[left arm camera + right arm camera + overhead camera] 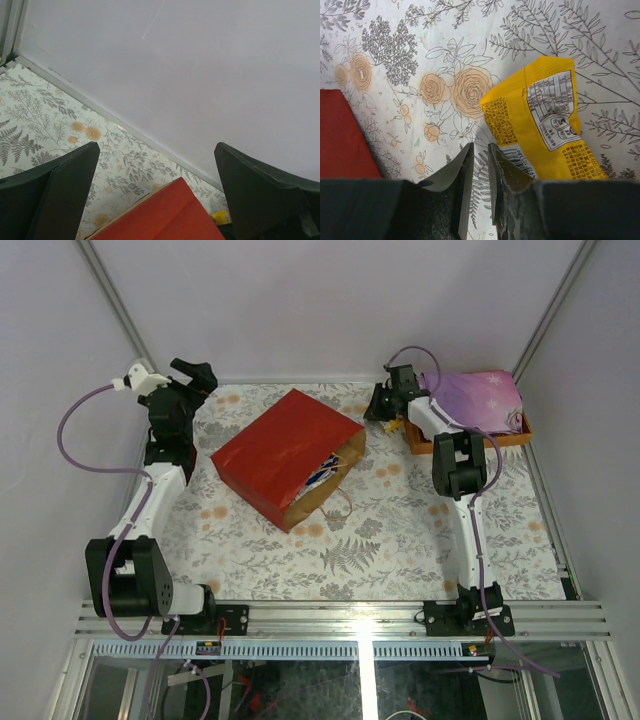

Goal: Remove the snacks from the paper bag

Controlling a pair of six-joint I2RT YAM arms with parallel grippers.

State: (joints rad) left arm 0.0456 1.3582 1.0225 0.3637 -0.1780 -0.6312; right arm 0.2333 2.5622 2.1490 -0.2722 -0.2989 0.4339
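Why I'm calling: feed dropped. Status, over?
Left fingers open, empty. Right fingers near shut, empty, beside yellow packet on table. Bag on its side, snacks inside. Nothing blocking its mouth.

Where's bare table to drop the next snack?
Widest free patch: near strip of table below the paper bag. Smaller gap between bag and right arm. Crowded far right: tray, yellow packet, right gripper.
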